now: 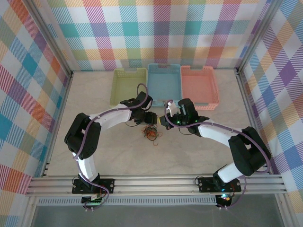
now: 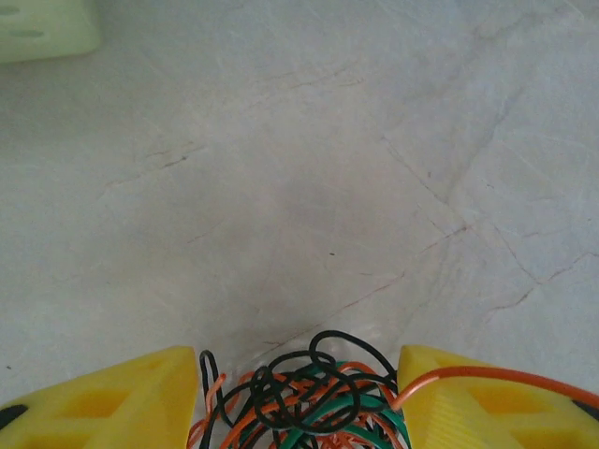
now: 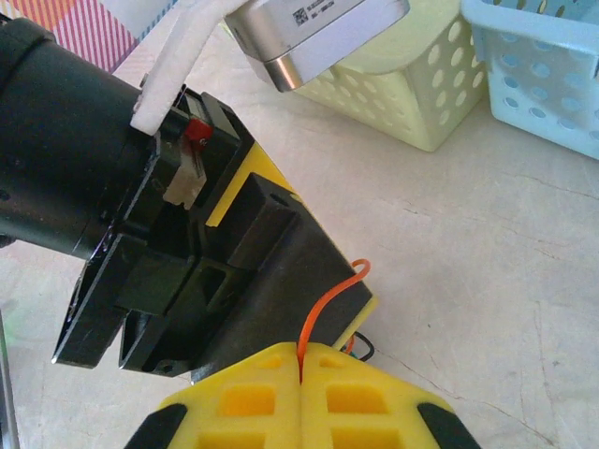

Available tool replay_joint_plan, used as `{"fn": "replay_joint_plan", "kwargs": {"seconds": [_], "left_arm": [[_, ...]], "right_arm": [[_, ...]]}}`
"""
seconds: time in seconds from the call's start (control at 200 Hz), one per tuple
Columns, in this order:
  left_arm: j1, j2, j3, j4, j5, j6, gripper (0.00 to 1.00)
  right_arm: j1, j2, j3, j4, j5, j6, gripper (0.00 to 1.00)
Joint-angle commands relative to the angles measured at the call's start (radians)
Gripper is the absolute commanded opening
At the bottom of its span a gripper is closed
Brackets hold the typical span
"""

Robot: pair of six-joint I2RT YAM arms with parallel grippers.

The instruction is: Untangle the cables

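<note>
Tangled cables [image 2: 309, 402] lie on table [image 2: 281, 187], 6 o'clock in left wrist view, between parted fingers of left tool [image 2: 298, 369]; right tool [image 3: 301, 355] pinched together on orange strand [image 3: 328, 299]. Judged light, limp, snag-prone: grip one free end, pull gently.

Left tool [image 2: 299, 398] agape, right tool [image 3: 301, 372] closed.

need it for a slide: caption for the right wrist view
Right gripper shut on an orange wire, green basket behind.
</note>
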Motion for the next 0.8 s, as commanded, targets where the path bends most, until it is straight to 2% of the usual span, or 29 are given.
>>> {"fn": "replay_joint_plan", "kwargs": {"seconds": [0.0,0.23,0.795], "left_arm": [[-0.01,0.008,0.026,-0.033,-0.029,-0.022,0.6],[-0.008,0.002,0.004,0.03,0.013,-0.072,0.7],[-0.009,-0.068,-0.137,0.244,0.174,-0.242,0.74]], "right_arm": [[-0.005,-0.011,-0.018,0.059,-0.047,0.001,0.0],[-0.005,0.002,-0.005,0.052,-0.063,-0.003,0.0],[-0.005,0.021,0.014,0.031,-0.055,-0.003,0.0]]}}
